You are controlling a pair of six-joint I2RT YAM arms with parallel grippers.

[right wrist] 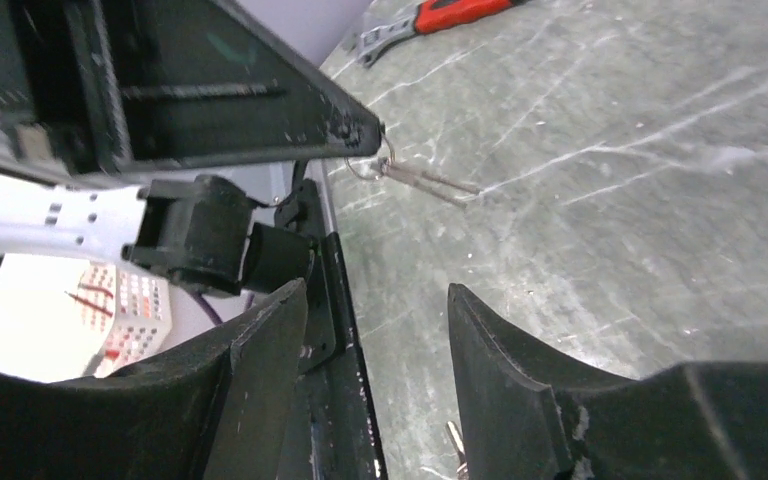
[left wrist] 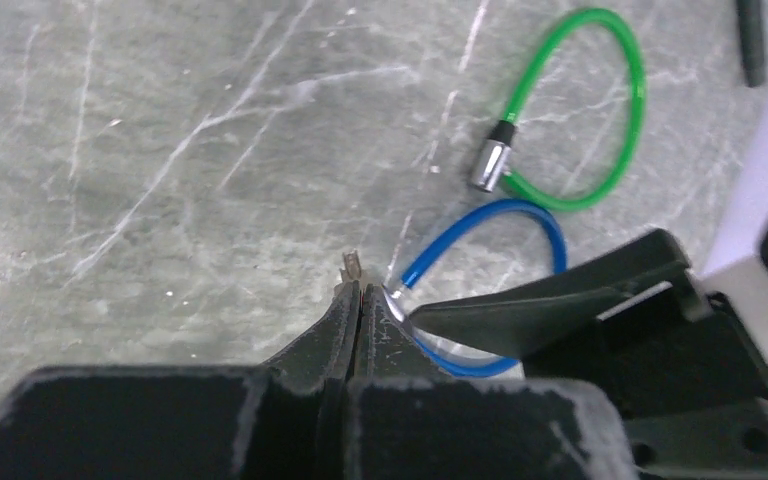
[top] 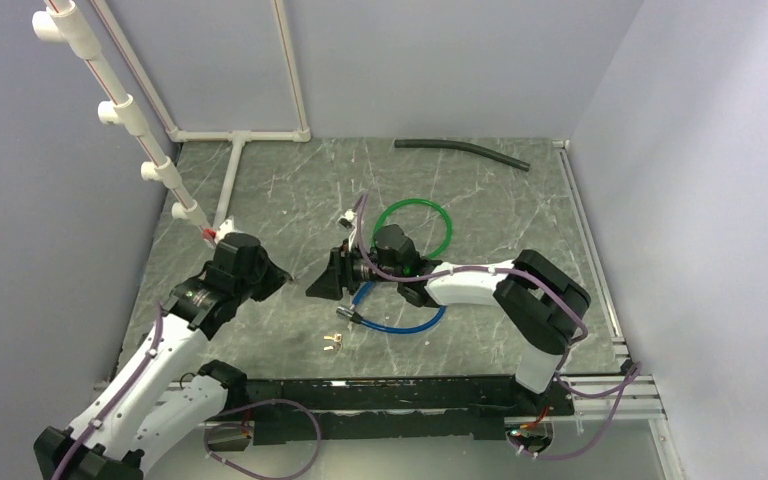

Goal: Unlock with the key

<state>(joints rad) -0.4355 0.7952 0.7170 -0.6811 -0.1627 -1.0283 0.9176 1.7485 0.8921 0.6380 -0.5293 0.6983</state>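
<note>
Our left pincer (left wrist: 358, 295) grips the key (left wrist: 352, 264), hanging from its ring, beside the blue lock (left wrist: 505, 206); our right pincer (right wrist: 376, 295) hovers open near that lock.

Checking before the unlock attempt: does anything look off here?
Mildly: the key ring barely pokes out of the shut left tool, with the keys dangling off it. Another key set lies loose on the table.
</note>
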